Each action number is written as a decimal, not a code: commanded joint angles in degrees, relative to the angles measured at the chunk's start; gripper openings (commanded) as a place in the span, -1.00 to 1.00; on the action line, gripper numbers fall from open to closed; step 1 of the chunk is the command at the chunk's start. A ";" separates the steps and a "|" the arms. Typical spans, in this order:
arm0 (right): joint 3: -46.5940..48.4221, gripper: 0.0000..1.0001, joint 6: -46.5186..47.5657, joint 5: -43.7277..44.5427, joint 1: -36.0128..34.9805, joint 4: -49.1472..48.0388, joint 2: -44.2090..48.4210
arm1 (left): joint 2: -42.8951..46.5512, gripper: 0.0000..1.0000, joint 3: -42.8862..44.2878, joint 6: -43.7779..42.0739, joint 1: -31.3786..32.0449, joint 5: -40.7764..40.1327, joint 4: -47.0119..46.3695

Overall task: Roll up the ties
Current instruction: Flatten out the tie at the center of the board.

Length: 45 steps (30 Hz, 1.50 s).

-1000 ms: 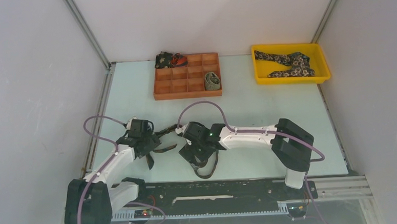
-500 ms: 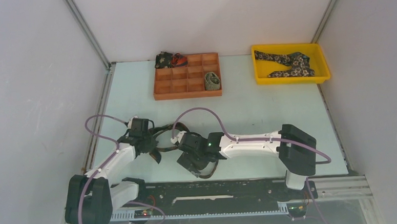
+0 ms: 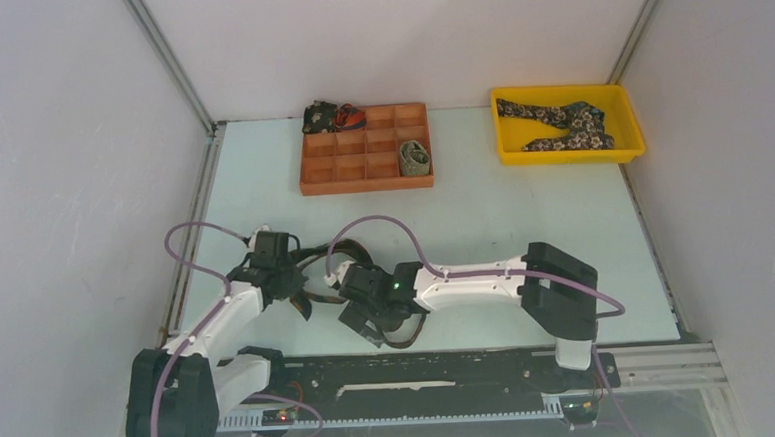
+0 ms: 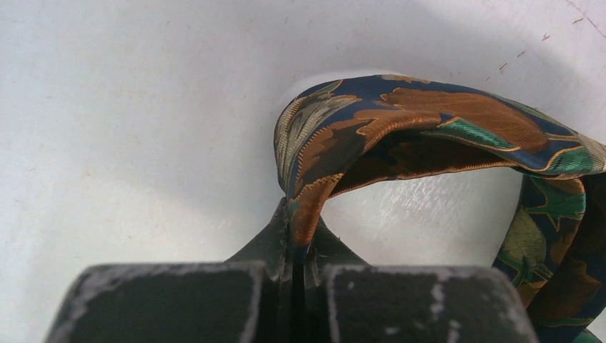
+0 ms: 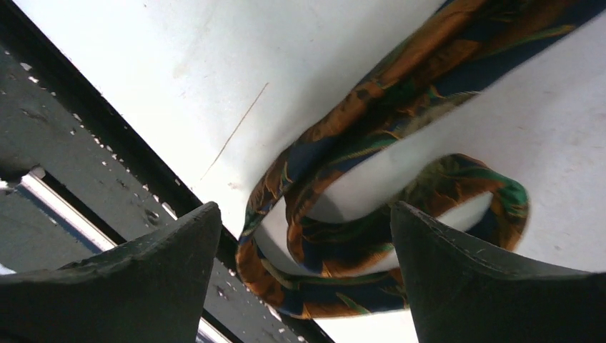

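left pincer [image 4: 296, 243] pinching a fold of the tie [image 4: 429, 121] on the table [image 4: 128, 107]
right pincer [image 5: 306, 214] spread wide over the tie's loose coil, one finger on either side

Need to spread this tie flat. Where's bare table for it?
Bare: the table strip from the orange tray down to the left arm and right arm, and the stretch in front of the yellow bin. Crowded: near centre, where the brown tie loops between them.

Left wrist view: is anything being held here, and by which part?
Yes. The left gripper has its jaws shut on the tie, pinching a folded bend of the fabric. The right gripper is open, holding nothing.
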<state>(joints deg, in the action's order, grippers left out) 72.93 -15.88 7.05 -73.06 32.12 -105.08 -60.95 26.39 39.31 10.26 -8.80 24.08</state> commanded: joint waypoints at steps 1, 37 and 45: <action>1.52 0.77 0.25 -2.82 -1.14 -2.26 -2.34 | 1.54 -1.00 3.14 -1.90 0.11 -1.38 1.39; -13.71 -0.99 -4.73 -0.91 -6.39 0.88 9.68 | 1.84 -1.00 14.50 -6.78 -0.70 -6.55 10.82; -14.32 -1.00 -8.25 -25.54 3.55 5.56 22.69 | -5.50 -1.00 28.01 -18.12 -1.83 -9.77 22.99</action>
<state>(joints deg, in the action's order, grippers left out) 58.41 -21.37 -4.21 -74.19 35.09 -88.90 -62.22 48.03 28.84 9.50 -15.79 40.91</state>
